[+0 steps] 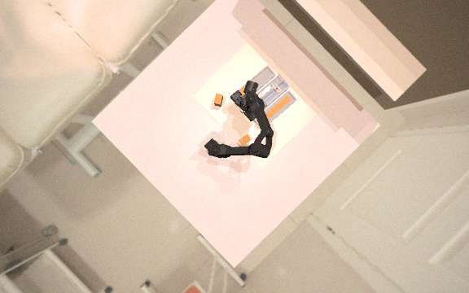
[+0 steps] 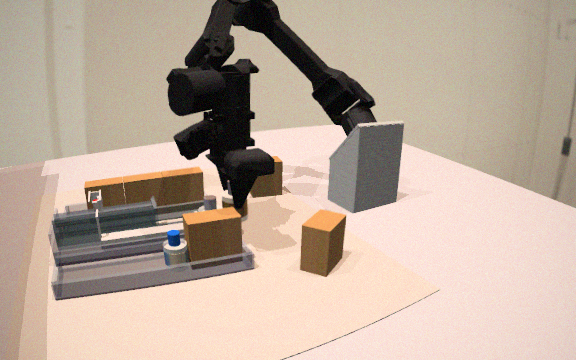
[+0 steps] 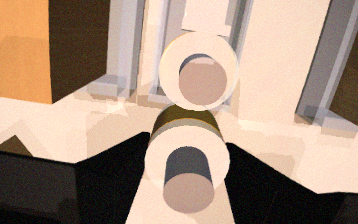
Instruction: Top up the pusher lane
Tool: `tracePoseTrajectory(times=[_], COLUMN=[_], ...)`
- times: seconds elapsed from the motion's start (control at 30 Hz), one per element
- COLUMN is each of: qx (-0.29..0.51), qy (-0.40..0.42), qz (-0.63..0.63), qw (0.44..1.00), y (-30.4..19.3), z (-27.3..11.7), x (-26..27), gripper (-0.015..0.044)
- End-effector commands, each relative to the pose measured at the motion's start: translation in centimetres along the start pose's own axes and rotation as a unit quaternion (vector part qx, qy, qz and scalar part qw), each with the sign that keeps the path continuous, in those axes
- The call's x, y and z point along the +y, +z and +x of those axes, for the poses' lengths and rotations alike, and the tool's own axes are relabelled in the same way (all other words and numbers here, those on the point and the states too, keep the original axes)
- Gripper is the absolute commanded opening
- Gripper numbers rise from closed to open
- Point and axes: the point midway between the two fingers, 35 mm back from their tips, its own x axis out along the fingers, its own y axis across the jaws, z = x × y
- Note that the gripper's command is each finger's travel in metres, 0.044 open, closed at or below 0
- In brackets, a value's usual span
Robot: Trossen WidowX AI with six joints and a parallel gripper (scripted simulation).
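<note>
My gripper point(image 3: 186, 144) point(image 2: 236, 201) point(image 1: 247, 94) is shut on a white jar with a grey lid point(image 3: 187, 159) and an olive band. It holds the jar low at the front end of the grey lane rack point(image 2: 93, 286) point(image 1: 264, 76). In the wrist view, a matching white jar with a grey lid point(image 3: 198, 71) point(image 2: 210, 202) stands at the front of the middle lane point(image 3: 125, 50), just beyond the held jar. I cannot tell whether the two jars touch. In the exterior view my fingers hide most of the held jar.
A blue-lidded jar point(image 2: 174, 246) and an orange box point(image 2: 213, 235) stand in the nearest lane. Orange boxes point(image 2: 143, 186) fill the far lane. Loose orange boxes point(image 2: 323, 242) point(image 2: 269, 183) stand on the mat. A grey wedge point(image 2: 368, 167) stands at the right.
</note>
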Motion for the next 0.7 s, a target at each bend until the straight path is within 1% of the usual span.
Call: tracePoseTrajectory(times=[0.0,0.67], qx=[-0.006,-0.007], qy=[0.000,0.000], qz=[0.005,0.005], qw=[1.000,1.000], y=[0.84,1.72], z=[-0.01,0.03], x=[0.06,0.05], gripper=[0.0000,0.0000])
